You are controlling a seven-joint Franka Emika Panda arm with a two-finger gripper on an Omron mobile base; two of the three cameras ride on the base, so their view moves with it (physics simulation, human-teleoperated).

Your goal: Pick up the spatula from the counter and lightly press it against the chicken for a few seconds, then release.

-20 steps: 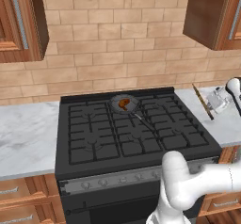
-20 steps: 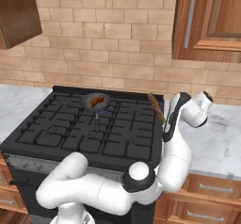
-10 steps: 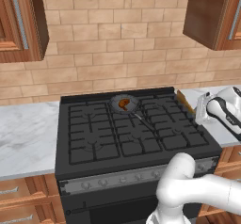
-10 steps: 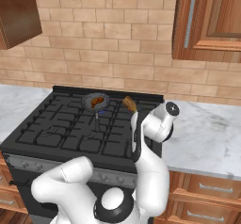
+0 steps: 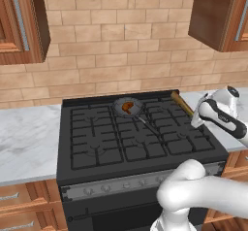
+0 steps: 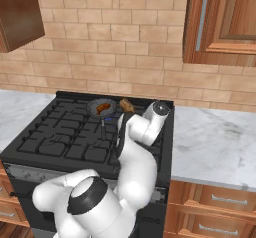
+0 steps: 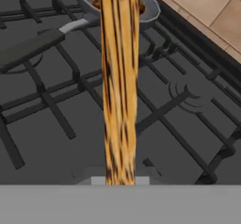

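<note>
1. The stove (image 5: 97,147) lies under the whole move. I would keep the tool above the grates while crossing, so it does not catch on one.
2. The pan (image 7: 149,7) sits on the back middle burner, its handle (image 7: 33,46) pointing to the front. It is light and could slide, so the press should go straight down, not sideways.
3. The spatula (image 7: 120,86) is in the air over the right burners, its far end still short of the pan, to the right of it. The step in hand, as I judge it, is bringing that end over the meat. Go slowly, then lower gently.
4. The gripper (image 5: 196,118) is closed on the spatula's near end, to judge by how the tool rides out of the hand. The fingertips themselves are hidden.
5. The chicken (image 5: 127,107) lies in the pan. In the hand view the spatula covers most of it, but the blade is not over it yet.
</note>
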